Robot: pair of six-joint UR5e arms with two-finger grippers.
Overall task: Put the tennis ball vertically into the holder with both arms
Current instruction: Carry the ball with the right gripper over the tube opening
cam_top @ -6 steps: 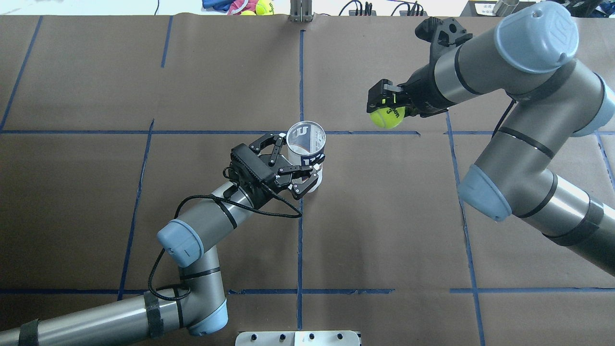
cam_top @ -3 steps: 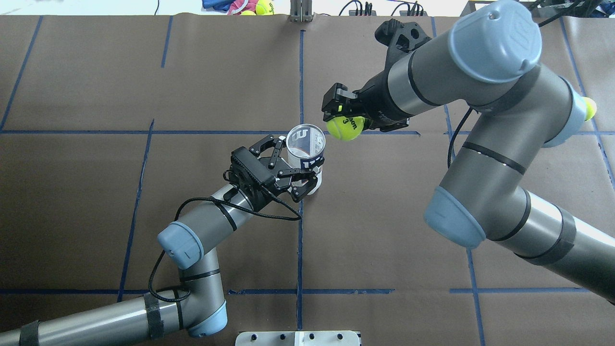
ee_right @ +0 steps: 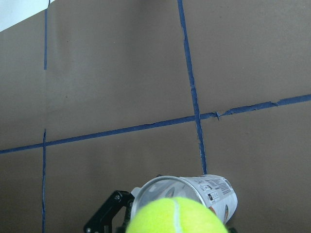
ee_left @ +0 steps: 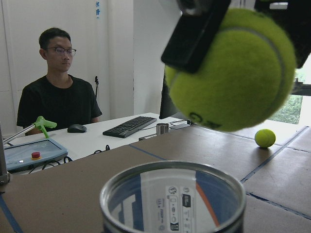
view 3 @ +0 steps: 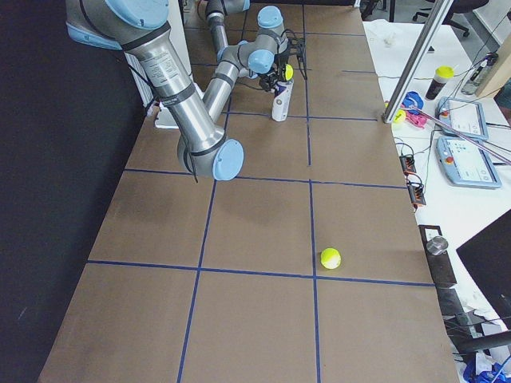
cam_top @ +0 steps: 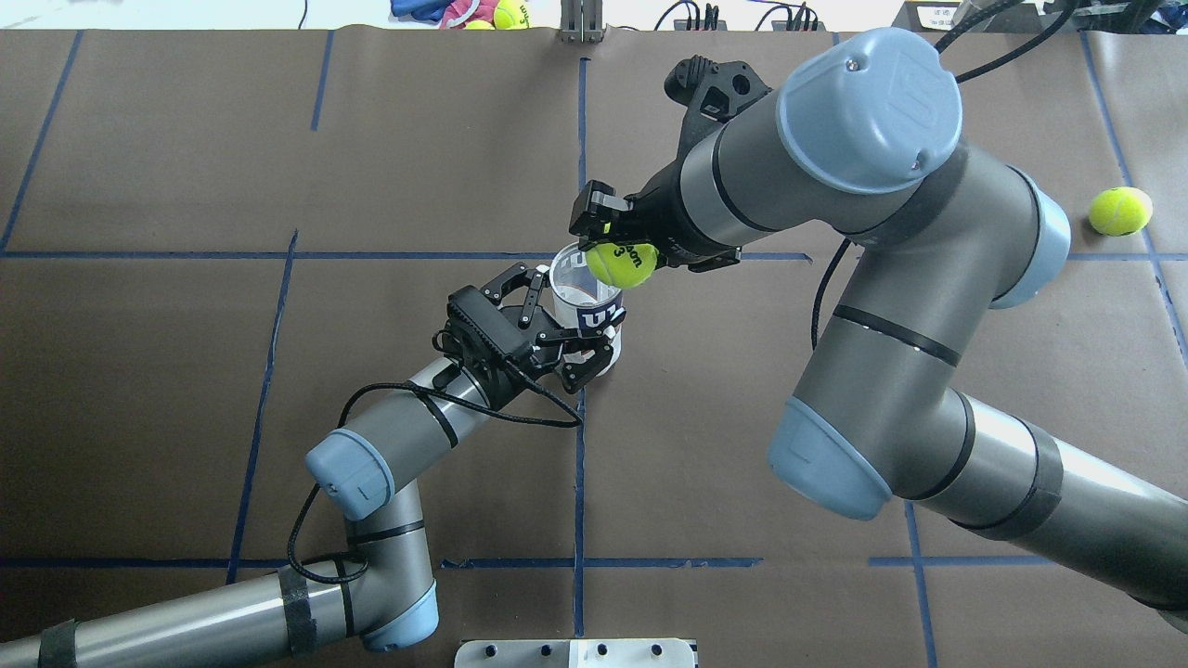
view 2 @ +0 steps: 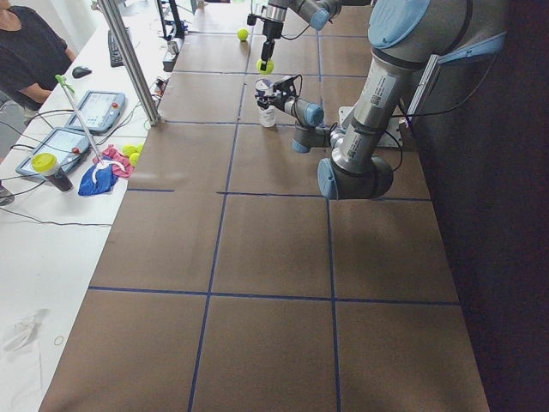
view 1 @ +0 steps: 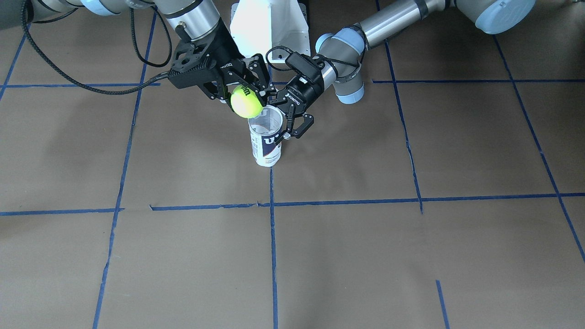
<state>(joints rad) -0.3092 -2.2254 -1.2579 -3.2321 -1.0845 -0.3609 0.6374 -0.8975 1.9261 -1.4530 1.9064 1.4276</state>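
Front-facing view: the right gripper [view 1: 238, 92] is clamped on the fuzzy yellow-green tennis ball [view 1: 247, 103], just above the rim of the clear cylindrical, navy-labelled can [view 1: 266, 142].

Overhead view: the ball has shifted from beside the can to over its mouth. The left gripper [cam_top: 568, 323] brackets the standing can, and I cannot tell whether it grips.

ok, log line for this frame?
phase: insert, pre-drop | right jaws: shut on ball, over can rim, not in yet | left jaws: open around can, upright | spare ball: on table
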